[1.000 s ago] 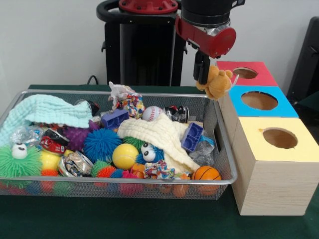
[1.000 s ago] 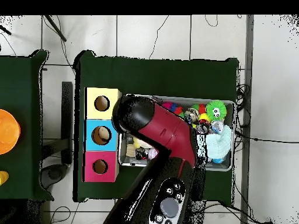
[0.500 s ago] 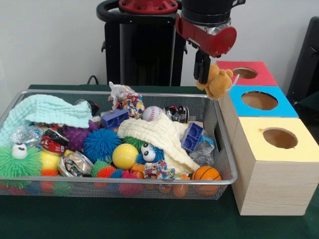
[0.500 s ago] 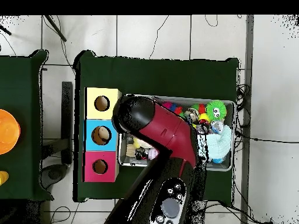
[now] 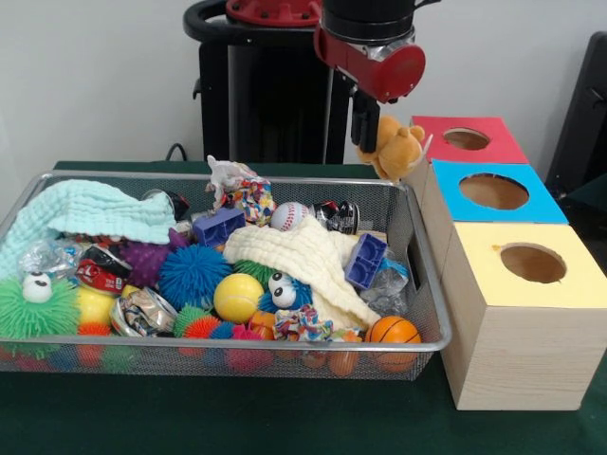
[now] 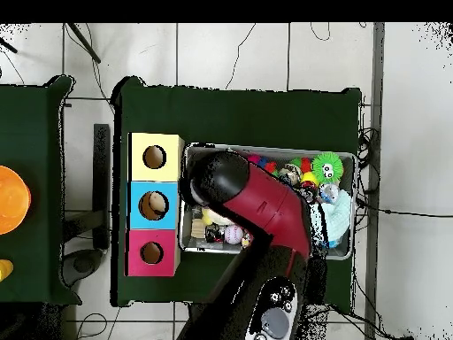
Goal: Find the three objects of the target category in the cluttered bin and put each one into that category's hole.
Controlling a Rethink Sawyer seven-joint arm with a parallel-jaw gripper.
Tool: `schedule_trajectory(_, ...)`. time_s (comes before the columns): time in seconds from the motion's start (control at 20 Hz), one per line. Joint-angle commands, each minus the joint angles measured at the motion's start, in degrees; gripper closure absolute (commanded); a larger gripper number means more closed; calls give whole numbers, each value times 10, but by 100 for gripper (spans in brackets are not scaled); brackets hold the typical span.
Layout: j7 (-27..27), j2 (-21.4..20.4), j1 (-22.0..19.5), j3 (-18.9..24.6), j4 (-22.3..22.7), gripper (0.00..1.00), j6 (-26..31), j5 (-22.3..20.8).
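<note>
In the front view my gripper [image 5: 368, 142] hangs above the far right corner of the wire bin [image 5: 237, 353], shut on a small tan teddy bear [image 5: 394, 149]. The bear dangles just left of the red box [image 5: 467, 138] and above the bin's rim. The blue box [image 5: 493, 191] and the yellow box [image 5: 531, 263] stand in a row nearer the camera, each with a round hole on top. From overhead the red arm [image 6: 257, 199] covers the gripper and the bear, beside the three boxes [image 6: 154, 204].
The bin holds spiky rubber balls [image 5: 193, 274], a yellow ball [image 5: 237, 297], a baseball [image 5: 290, 215], a small basketball [image 5: 393, 331], blue bricks [image 5: 365, 259], cloths [image 5: 302, 256] and crushed cans [image 5: 144, 312]. An orange object [image 6: 12, 199] lies on the side table in the overhead view.
The gripper with the bear has shifted left, away from the boxes and back over the bin's corner. The bear hangs at about the same height.
</note>
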Motion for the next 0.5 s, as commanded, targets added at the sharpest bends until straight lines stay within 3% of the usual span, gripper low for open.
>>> schedule_trajectory(0.05, 58, -23, 19, 50, 55, 100, 49, -34)
schedule_trajectory(0.35, 60, -61, 42, 38, 62, 100, 69, -59)
schedule_trajectory(0.5, 66, -59, 59, 25, 38, 100, 98, -87)
